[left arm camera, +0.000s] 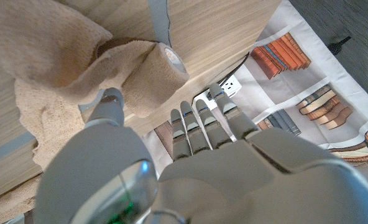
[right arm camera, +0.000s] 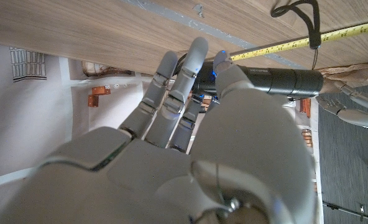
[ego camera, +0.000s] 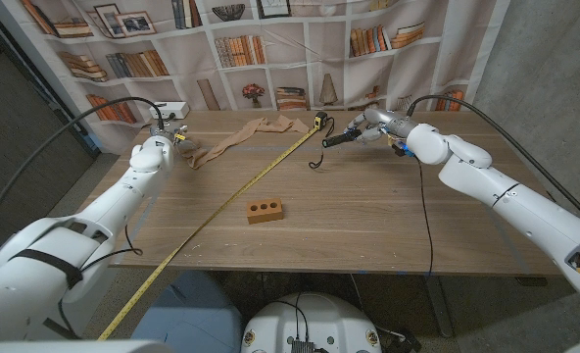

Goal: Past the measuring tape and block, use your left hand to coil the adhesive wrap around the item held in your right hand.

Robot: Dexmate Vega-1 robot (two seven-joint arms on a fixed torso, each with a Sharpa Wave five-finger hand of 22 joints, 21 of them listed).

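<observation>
A beige adhesive wrap (ego camera: 256, 130) lies unrolled across the far side of the table, its roll (left arm camera: 154, 73) at the left end. My left hand (ego camera: 161, 140) hovers by the roll with fingers (left arm camera: 199, 124) straight and apart, the thumb close to the roll and nothing gripped. Farther right, my right hand (ego camera: 380, 126) holds a black cylindrical handle (ego camera: 337, 140) just above the table; the handle (right arm camera: 283, 79) sits between thumb and fingers and a black cord loop (ego camera: 316, 159) hangs from its end. A yellow measuring tape (ego camera: 221, 211) runs diagonally across the table, beside a brown block (ego camera: 265, 210).
The measuring tape's case (ego camera: 318, 121) sits at the far end of the wrap. A bookshelf-print backdrop (ego camera: 270, 49) hangs behind the table. Cables (ego camera: 425, 211) trail from both arms over the tabletop. A white box (ego camera: 171, 108) stands at the far left corner.
</observation>
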